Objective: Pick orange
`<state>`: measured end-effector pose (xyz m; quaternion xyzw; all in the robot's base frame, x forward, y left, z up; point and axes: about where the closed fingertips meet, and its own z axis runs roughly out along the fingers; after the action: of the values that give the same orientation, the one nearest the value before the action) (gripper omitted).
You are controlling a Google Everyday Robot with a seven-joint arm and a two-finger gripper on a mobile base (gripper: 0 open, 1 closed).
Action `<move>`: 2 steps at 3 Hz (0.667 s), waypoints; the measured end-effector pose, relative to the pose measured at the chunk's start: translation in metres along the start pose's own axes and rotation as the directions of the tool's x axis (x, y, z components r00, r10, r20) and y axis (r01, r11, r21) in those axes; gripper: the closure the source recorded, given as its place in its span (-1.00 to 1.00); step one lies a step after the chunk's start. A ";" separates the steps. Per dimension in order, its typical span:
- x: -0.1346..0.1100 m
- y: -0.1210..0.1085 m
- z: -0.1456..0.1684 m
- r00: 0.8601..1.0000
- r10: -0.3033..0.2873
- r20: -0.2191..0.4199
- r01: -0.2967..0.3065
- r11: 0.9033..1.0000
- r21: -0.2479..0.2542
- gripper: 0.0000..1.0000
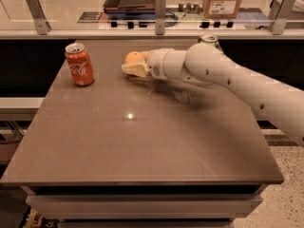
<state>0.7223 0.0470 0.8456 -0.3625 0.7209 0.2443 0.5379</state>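
Note:
The orange (134,57) is a small round fruit on the brown table (142,141), at the far middle. My gripper (136,68) is at the end of the white arm, which reaches in from the right. It sits right at the orange, with its cream-coloured tip covering the fruit's lower front side. The orange's top shows above the gripper. I cannot tell whether the gripper touches the fruit.
A red Coca-Cola can (79,64) stands upright at the far left of the table. The top of a green can (208,39) shows behind my arm at the far right. Behind the table runs a counter with metal rail posts (160,12) and a cardboard box (223,1).

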 end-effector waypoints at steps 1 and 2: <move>0.000 0.002 0.002 1.000 0.000 0.000 0.000 1.000 -0.003 0.25; 0.000 0.004 0.003 1.000 0.000 0.000 0.000 1.000 -0.007 0.72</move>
<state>0.7215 0.0516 0.8447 -0.3645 0.7199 0.2466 0.5366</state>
